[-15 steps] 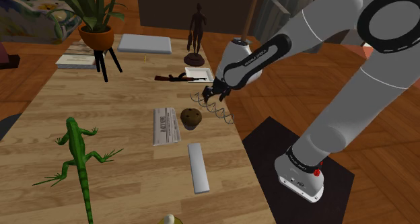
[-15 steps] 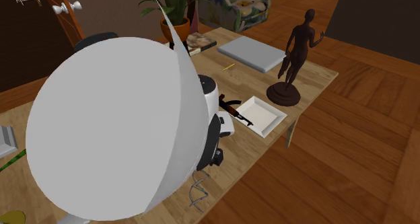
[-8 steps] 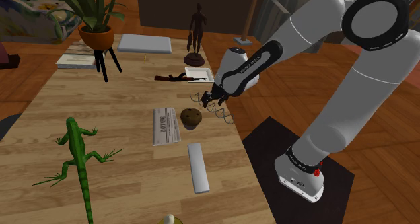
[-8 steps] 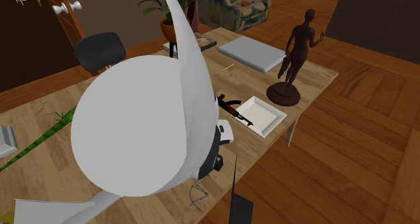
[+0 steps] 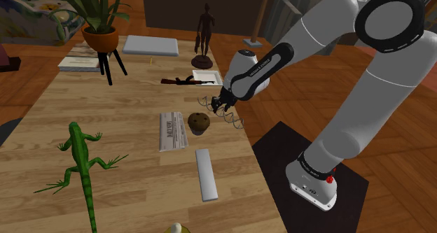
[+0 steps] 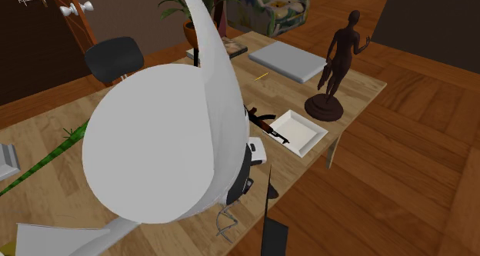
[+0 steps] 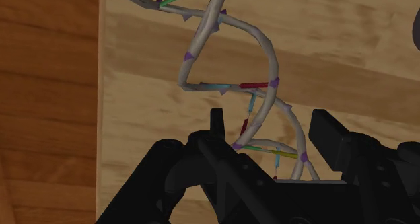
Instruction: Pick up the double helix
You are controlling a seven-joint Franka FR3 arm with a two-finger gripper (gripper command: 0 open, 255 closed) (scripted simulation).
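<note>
shoulder view: white arm bends down from the stand to the right edge of the wooden table (image 5: pixel 126 113), w/ the black gripper (image 5: pixel 223 103) low over the double helix (image 5: pixel 227 115). the helix lies flat on the tabletop by that edge, just right of a brown muffin (image 5: pixel 198 123). a folded newspaper (image 5: pixel 172 130) sits beside the muffin on its other side, a grey bar (image 5: pixel 206 174) nearer the camera, and a green lizard (image 5: pixel 80 161) well apart at the view's left. farther back are a toy rifle (image 5: pixel 183 80), a white tray (image 5: pixel 209 76) and a dark figurine (image 5: pixel 203 36). second exterior view: a big white arm link (image 6: pixel 154 154) blocks much of the table; the helix pokes out under it, close to the table edge, wood floor just beyond. wrist view: fingers (image 7: pixel 217 122) stand apart, one each side of the helix's near end. its grey strands w/ coloured rungs run away from the gripper across the wood, close to the table edge. gaps show between fingers and strands, so the claw is open, nothing clamped
</note>
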